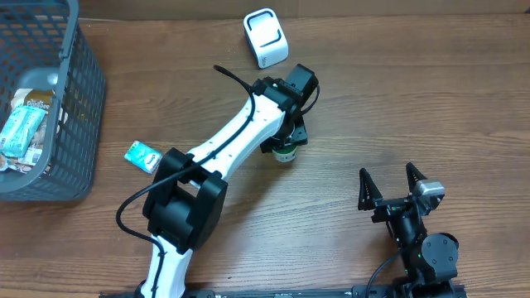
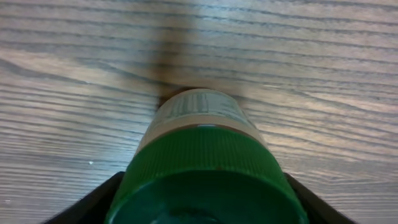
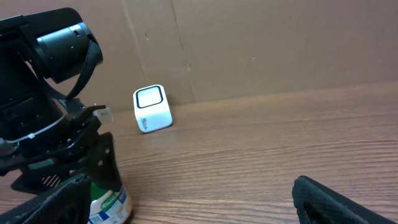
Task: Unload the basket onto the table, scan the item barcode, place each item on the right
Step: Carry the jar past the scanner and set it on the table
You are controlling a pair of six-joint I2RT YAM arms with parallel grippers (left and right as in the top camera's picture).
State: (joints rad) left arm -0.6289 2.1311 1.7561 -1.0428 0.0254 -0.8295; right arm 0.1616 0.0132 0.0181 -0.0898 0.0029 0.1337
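Observation:
A small bottle with a green cap point(image 2: 202, 155) and a white label stands upright on the wooden table point(image 1: 286, 155), also showing in the right wrist view point(image 3: 107, 204). My left gripper point(image 2: 202, 186) is straight above it, a black finger point(image 2: 102, 199) close on each side of the cap; I cannot make out whether they touch it. From overhead the left gripper point(image 1: 286, 146) covers most of the bottle. The white barcode scanner point(image 1: 266, 38) sits beyond it at the table's far edge point(image 3: 152, 109). My right gripper point(image 1: 389, 178) rests open near the front, holding nothing point(image 3: 199, 211).
A grey plastic basket point(image 1: 83, 99) with several packaged items stands at the far left. A small blue packet point(image 1: 142, 156) lies on the table beside the left arm's elbow. A cardboard wall point(image 3: 261, 43) backs the table.

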